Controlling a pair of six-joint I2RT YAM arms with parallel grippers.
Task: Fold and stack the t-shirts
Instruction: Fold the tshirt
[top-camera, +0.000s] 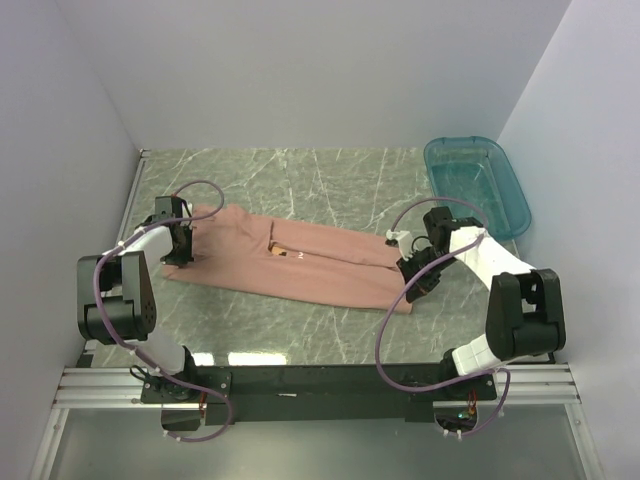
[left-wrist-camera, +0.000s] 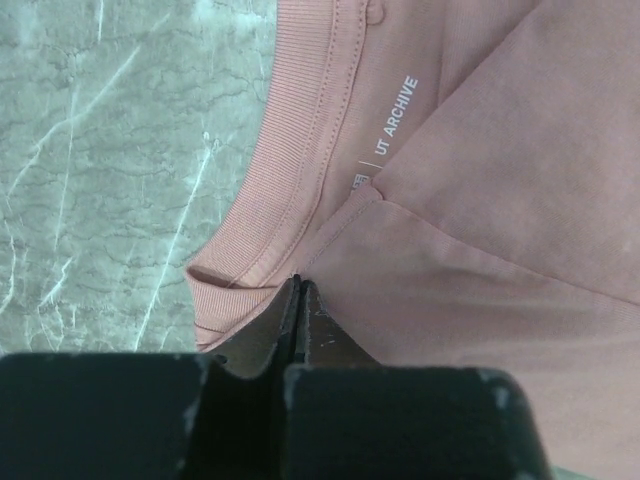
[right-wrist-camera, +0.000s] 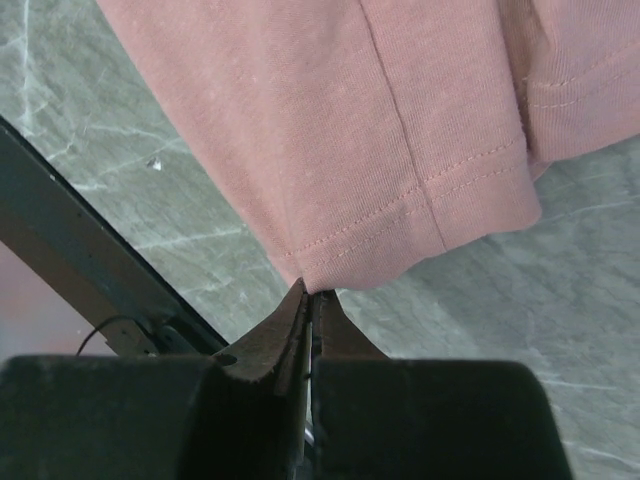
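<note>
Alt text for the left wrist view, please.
The left gripper is shut on the shoulder seam of a dusty pink cotton t-shirt, beside its ribbed collar. White UT ARCHIVE lettering shows by the collar; green marbled tabletop lies beyond it.

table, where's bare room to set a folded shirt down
Free: the far strip of table between shirt and back wall, and the near strip between shirt and front rail. Crowded: the middle, under the shirt, and the far right corner, under the tub.
</note>
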